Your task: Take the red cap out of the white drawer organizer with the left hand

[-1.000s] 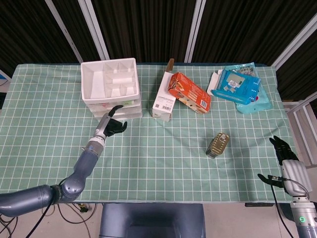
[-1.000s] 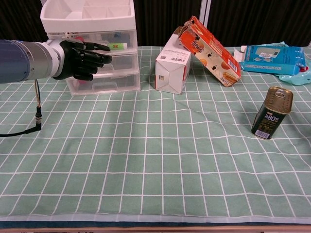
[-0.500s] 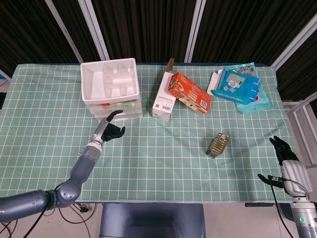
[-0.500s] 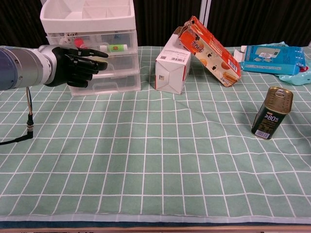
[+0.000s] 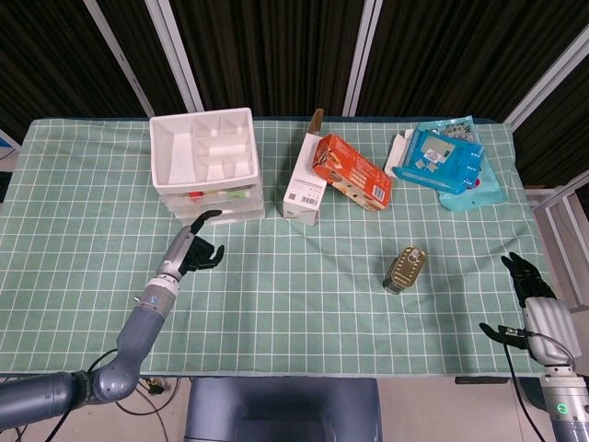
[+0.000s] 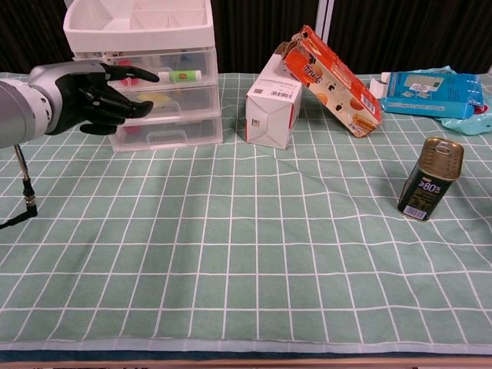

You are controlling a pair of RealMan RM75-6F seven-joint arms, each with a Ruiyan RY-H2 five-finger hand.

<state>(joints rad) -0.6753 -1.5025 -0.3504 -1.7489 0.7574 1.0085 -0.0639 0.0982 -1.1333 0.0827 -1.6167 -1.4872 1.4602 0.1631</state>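
Note:
The white drawer organizer (image 5: pixel 175 157) stands at the back left of the green checked cloth, its clear drawers (image 6: pixel 177 127) closed. A red piece, which I take for the cap (image 5: pixel 195 194), shows through the top drawer's front. My left hand (image 5: pixel 191 250) hovers in front of the drawers, a short way off them. In the chest view the left hand (image 6: pixel 96 96) has one finger pointing right across the drawer fronts, the others half curled, and nothing shows in it. My right hand (image 5: pixel 534 299) hangs open off the table's right edge.
A white carton (image 5: pixel 304 189) with an orange box (image 5: pixel 352 171) leaning on it stands right of the organizer. A tin can (image 5: pixel 404 268) lies mid-right. Blue packets (image 5: pixel 442 158) lie at the back right.
My left hand has drawn back from the drawer fronts toward me and to the left. The drawers look unchanged. The right hand has not moved.

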